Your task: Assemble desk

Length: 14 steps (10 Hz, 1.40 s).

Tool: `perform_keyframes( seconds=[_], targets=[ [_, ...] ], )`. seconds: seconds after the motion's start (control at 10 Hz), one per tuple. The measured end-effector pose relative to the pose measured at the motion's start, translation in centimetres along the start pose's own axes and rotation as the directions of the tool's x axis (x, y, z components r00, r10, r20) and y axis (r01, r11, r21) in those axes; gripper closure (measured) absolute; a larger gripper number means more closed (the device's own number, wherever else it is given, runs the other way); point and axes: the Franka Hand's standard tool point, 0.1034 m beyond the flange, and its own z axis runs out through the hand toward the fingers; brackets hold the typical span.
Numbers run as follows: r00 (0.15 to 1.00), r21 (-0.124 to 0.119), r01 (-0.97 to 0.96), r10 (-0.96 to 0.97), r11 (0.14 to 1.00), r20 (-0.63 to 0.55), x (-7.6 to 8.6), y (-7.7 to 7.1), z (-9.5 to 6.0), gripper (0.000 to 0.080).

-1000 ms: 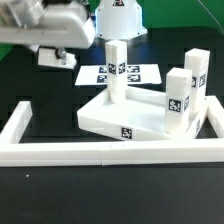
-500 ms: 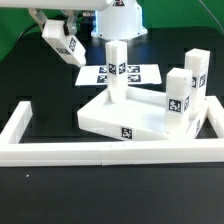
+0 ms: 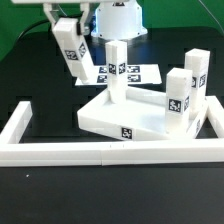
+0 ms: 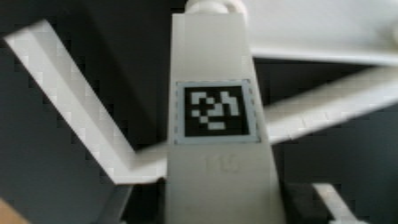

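The white desk top (image 3: 130, 118) lies tilted against the border wall on the exterior view's right. One white tagged leg (image 3: 117, 68) stands upright on its far corner. Two more legs (image 3: 178, 93) (image 3: 197, 72) stand at its right side. My gripper (image 3: 68, 22) is high at the back left, shut on a fourth tagged leg (image 3: 73, 52) that hangs slightly tilted in the air. In the wrist view this leg (image 4: 217, 110) fills the middle, tag facing the camera, between the jaws of my gripper (image 4: 221, 214).
The marker board (image 3: 137, 73) lies flat behind the desk top. The low white U-shaped border wall (image 3: 60, 152) runs along the front and both sides. The robot base (image 3: 118, 15) stands at the back.
My gripper has carried the held leg towards the exterior view's right and higher, and the leg has turned closer to upright. The desk top and other legs have not moved.
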Motion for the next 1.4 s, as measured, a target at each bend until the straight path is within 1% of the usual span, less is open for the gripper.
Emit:
perform_keyframes(
  seconds=[0.1, 0.2, 0.3, 0.5, 0.6, 0.7, 0.8, 0.9, 1.1, 1.4],
  targets=[
    [0.994, -0.007, -0.010, 0.009, 1.000, -0.109, 0.1, 0.3, 0.3, 0.0511],
    [0.987, -0.013, 0.005, -0.007, 1.000, -0.159, -0.1, 0.1, 0.5, 0.0511],
    [0.983, -0.017, 0.012, -0.015, 1.000, -0.183, -0.1, 0.1, 0.5, 0.0511],
    [0.982, -0.021, 0.016, -0.020, 1.000, -0.186, -0.2, 0.1, 0.8, 0.0511],
    [0.980, -0.019, 0.010, -0.014, 1.000, -0.198, -0.6, -0.9, 1.2, 0.0511],
    [0.979, -0.025, 0.014, -0.019, 1.000, -0.204, -1.4, -1.8, 1.9, 0.0511],
    [0.980, -0.029, 0.009, -0.015, 1.000, -0.198, -1.9, -2.1, 2.3, 0.0511],
    [0.981, -0.027, 0.005, -0.010, 1.000, -0.196, -2.2, -2.3, 2.4, 0.0511],
    [0.983, -0.034, 0.004, -0.010, 0.999, -0.184, -3.1, -2.4, 3.1, 0.0511],
    [0.984, -0.035, -0.005, -0.001, 0.999, -0.176, -3.3, -2.2, 3.1, 0.0511]
  ],
)
